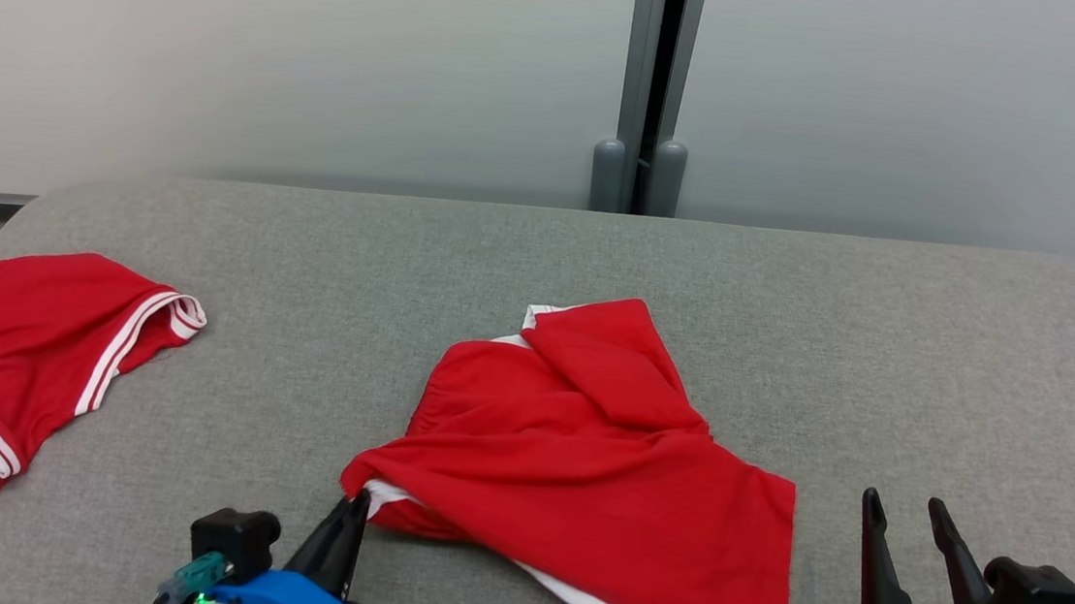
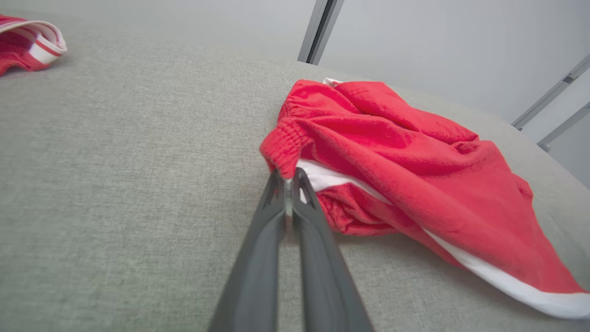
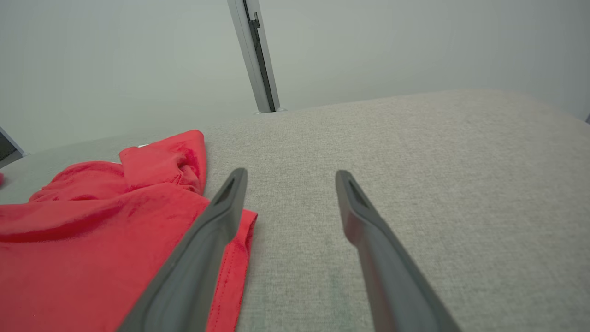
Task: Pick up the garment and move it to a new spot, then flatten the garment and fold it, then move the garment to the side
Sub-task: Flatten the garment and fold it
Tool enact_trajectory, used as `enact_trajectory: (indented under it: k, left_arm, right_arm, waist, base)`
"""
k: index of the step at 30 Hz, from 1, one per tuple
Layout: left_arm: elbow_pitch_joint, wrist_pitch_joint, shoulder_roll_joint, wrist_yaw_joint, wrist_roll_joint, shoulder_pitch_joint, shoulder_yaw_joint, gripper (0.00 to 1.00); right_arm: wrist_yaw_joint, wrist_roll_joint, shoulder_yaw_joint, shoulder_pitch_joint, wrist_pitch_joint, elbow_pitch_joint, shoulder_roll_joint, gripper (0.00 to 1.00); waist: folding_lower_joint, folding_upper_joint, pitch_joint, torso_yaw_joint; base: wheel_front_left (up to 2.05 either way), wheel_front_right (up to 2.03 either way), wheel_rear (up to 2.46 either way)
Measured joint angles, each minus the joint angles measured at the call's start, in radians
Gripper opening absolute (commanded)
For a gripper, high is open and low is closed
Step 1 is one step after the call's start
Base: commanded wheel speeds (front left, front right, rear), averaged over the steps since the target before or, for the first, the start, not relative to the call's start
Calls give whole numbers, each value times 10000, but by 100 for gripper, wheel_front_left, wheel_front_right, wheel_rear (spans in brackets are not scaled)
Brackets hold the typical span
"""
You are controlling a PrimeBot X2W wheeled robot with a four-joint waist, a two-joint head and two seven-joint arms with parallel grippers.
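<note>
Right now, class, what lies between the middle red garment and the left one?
Nothing: bare grey table separates the middle garment from the left garment, in the head view.

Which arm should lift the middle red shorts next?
The left, probably: the left gripper is shut on a corner of the shorts, while the right gripper stands open beside them, holding nothing.

We see a grey fabric-covered worktop (image 1: 328,254) with rounded far corners. Two garments lie directly on it, well apart. A pair of red shorts (image 1: 603,444) with white trim lies crumpled near the middle of the near edge, one leg spread flat toward the right. A red-and-white striped garment (image 1: 18,344) lies by the left edge.
</note>
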Motion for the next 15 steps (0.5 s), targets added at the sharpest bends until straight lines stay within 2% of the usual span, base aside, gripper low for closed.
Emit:
enact_trajectory:
  k: [3, 9, 15]
  left_arm:
    - [113, 0, 19, 219, 495, 272, 558, 100]
    - [-384, 0, -75, 1118, 1739, 1004, 2006, 100]
    - [-1214, -2, -499, 1252, 3260, 1745, 2761, 100]
  right_arm:
    - [0, 12, 98, 111, 0, -61, 0, 100]
    - [0, -23, 238, 390, 0, -286, -2, 100]
    - [0, -268, 529, 671, 0, -299, 0, 100]
  waist:
    - [0, 0, -91, -27]
    - [0, 0, -255, -84]
    - [0, 0, -404, -138]
  base:
    - [0, 0, 0]
    - [0, 0, 0]
    - [0, 0, 0]
